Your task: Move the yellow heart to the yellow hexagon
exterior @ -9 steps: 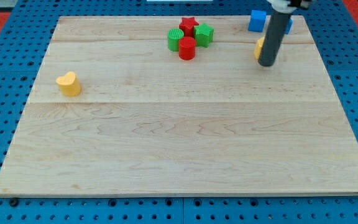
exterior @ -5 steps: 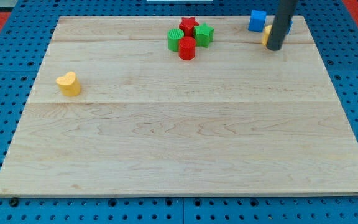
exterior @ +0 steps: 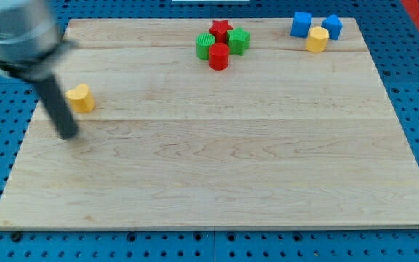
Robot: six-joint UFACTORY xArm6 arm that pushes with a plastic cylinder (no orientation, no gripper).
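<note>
- Yellow heart [exterior: 81,97] sits near the view's left edge of the wooden board [exterior: 217,182], in its upper-left part, well apart from everything else.
- Yellow hexagon [exterior: 316,39] lies at the view's top right, touching or just beside two blue blocks: a blue cube [exterior: 301,24] to its upper left and a second blue block [exterior: 332,26], shape unclear, to its upper right.
- My tip [exterior: 69,135] rests just below-left of the heart, close but apparently not touching; rod is motion-blurred.
- No jaws on this rig, only the rod, so there is no open or closed state to record.
- Progress: none visible. Nearly the whole board width separates heart and hexagon.
- Remaining, as I judge it: get to the heart's left side and push it rightward and slightly up.
- Obstacle: a cluster at top centre (red star [exterior: 221,30], red cylinder [exterior: 219,56], green star [exterior: 239,40], a second green block [exterior: 205,46]) lies near the direct line; pass below it.
</note>
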